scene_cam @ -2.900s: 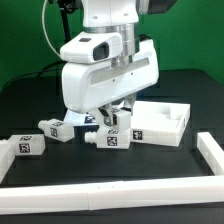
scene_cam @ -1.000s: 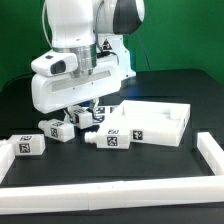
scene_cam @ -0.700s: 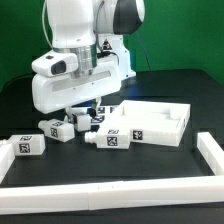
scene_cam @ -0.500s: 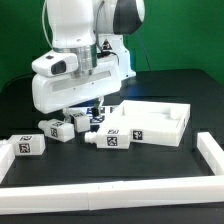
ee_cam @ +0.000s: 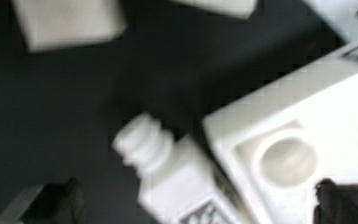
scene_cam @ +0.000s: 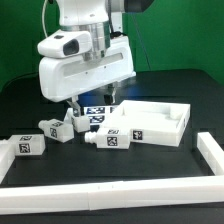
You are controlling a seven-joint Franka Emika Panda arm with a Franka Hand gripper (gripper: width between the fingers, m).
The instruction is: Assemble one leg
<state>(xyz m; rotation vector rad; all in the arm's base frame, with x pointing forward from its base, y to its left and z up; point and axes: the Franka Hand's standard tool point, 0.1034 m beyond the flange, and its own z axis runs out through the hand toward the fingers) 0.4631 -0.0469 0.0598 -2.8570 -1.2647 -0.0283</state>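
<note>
Green backdrop and a black table (scene_cam: 150, 165) framed the scene, with a white rail (scene_cam: 100, 187) along the near edge. The gripper (scene_cam: 96, 103) hung just above the leg (scene_cam: 96, 114), which lay on the table beside the near-left corner of the tabletop (scene_cam: 160, 132). In the blurred wrist view, the fingers (ee_cam: 51, 200) stood wide apart with the leg (ee_cam: 167, 165) lying between and below them, touched by neither, next to a tabletop (ee_cam: 291, 110) corner hole. Three other legs lay on the table: two (scene_cam: 27, 145) (scene_cam: 55, 128) toward the exterior view's left, one (scene_cam: 110, 139) left of the tabletop.
</note>
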